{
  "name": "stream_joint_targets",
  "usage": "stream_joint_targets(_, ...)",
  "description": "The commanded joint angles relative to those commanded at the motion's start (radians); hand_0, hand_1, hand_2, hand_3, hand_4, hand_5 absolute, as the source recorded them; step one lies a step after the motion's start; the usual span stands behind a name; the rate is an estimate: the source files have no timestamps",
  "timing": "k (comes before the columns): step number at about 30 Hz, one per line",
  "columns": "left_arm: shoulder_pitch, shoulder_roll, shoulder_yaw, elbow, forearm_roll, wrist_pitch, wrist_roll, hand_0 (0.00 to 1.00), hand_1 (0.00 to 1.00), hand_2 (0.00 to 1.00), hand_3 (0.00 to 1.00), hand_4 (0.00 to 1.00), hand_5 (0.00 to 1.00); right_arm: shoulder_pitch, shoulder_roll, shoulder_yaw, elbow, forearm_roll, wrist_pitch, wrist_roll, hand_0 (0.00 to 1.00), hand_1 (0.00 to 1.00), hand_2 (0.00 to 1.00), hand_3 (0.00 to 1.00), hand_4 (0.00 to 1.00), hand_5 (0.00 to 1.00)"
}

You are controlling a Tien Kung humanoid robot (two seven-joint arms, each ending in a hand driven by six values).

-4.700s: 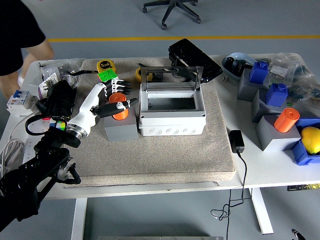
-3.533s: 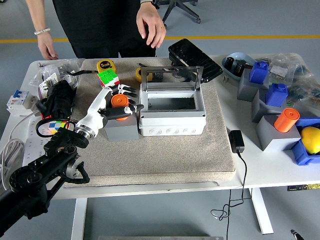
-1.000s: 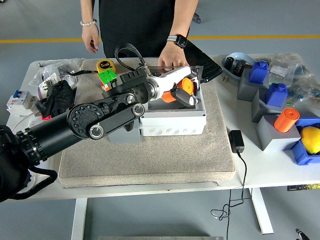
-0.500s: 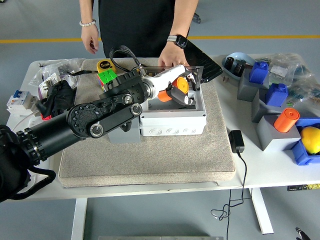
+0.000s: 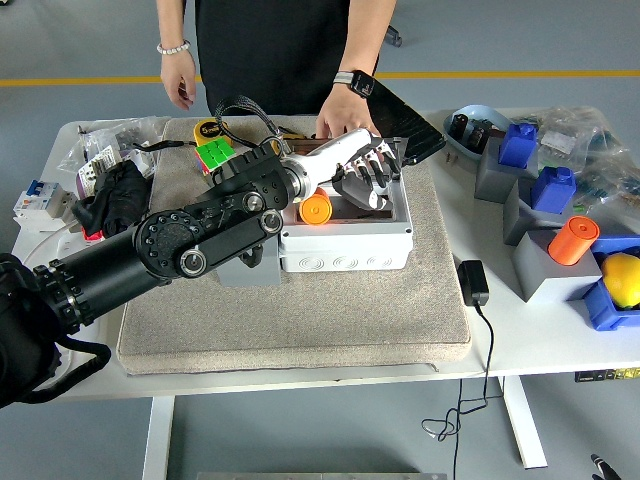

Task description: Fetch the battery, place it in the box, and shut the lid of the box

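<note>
Over the open grey box (image 5: 345, 245) on the beige mat (image 5: 300, 310), the robot's left hand (image 5: 362, 176) hangs with its fingers (image 5: 372, 188) spread and drooping, gripping nothing. The black left arm (image 5: 190, 240) stretches in across the mat to reach it. The orange battery (image 5: 316, 209) lies inside the box, at its left end, apart from the fingers above. The box's clear lid (image 5: 345, 140) stands up at the far side of the box, not closed. A person stands behind the box at the far edge of the worktop (image 5: 540, 330); one hand (image 5: 338, 112), with a watch at the wrist, rests just behind the lid, while the other hand (image 5: 180, 85), with a bead bracelet, hangs away from the worktop. A black flat case (image 5: 405, 125) sits tilted just behind the box's right corner. Left of the box, a grey block (image 5: 245, 268) sits on the mat, partly hidden by the arm. Further back on that side lie a colour cube (image 5: 212, 153) and a yellow tape measure (image 5: 208, 130). Well to the right of the box, another orange battery (image 5: 572, 240) stands in a grey holder (image 5: 545, 270).
</note>
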Motion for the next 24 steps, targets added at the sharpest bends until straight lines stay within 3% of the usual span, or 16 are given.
stream_joint_targets(1,0.006,0.000,-0.016,-0.013,0.010,-0.004,0.003,0.405,0.504,0.520,0.557,0.933,0.002,0.000,0.000,0.001,0.000,-0.001,0.000,0.000,0.660,0.639,0.644,0.536,0.875,0.441)
stream_joint_targets(2,0.014,0.000,-0.034,-0.028,0.021,-0.010,0.010,0.454,0.562,0.581,0.581,0.890,0.002,0.000,0.000,0.003,0.000,-0.003,0.000,0.000,0.661,0.639,0.644,0.536,0.874,0.440)
stream_joint_targets(7,0.056,0.010,-0.113,-0.099,0.055,-0.037,0.041,0.454,0.562,0.581,0.581,0.890,0.002,-0.002,0.001,0.004,0.000,-0.005,0.000,0.000,0.661,0.639,0.644,0.536,0.874,0.440)
stream_joint_targets(8,0.070,0.022,-0.130,-0.116,0.058,-0.044,0.049,0.446,0.567,0.582,0.570,0.910,0.040,-0.002,0.001,0.006,0.000,-0.006,0.000,0.000,0.664,0.638,0.644,0.535,0.874,0.440)
stream_joint_targets(13,0.135,0.084,-0.192,-0.194,0.069,-0.078,0.097,0.446,0.567,0.582,0.570,0.910,0.040,-0.004,0.001,0.012,-0.001,-0.008,0.002,0.000,0.664,0.638,0.644,0.535,0.874,0.440)
stream_joint_targets(14,0.150,0.100,-0.204,-0.212,0.073,-0.083,0.105,0.495,0.613,0.603,0.573,0.885,0.118,-0.005,0.002,0.014,-0.001,-0.009,0.002,0.000,0.659,0.638,0.643,0.535,0.873,0.440)
stream_joint_targets(15,0.160,0.111,-0.212,-0.225,0.076,-0.086,0.108,0.495,0.613,0.603,0.573,0.885,0.118,-0.005,0.002,0.016,-0.001,-0.011,0.001,0.001,0.659,0.638,0.643,0.535,0.873,0.440)
stream_joint_targets(21,0.254,0.200,-0.267,-0.318,0.094,-0.087,0.118,0.493,0.627,0.611,0.574,0.884,0.130,-0.007,0.004,0.027,-0.001,-0.016,0.001,0.003,0.659,0.638,0.643,0.534,0.873,0.439)
stream_joint_targets(24,0.286,0.230,-0.286,-0.340,0.099,-0.080,0.114,0.493,0.627,0.611,0.574,0.884,0.130,-0.009,0.005,0.030,-0.001,-0.014,0.002,0.003,0.659,0.638,0.643,0.534,0.873,0.439)
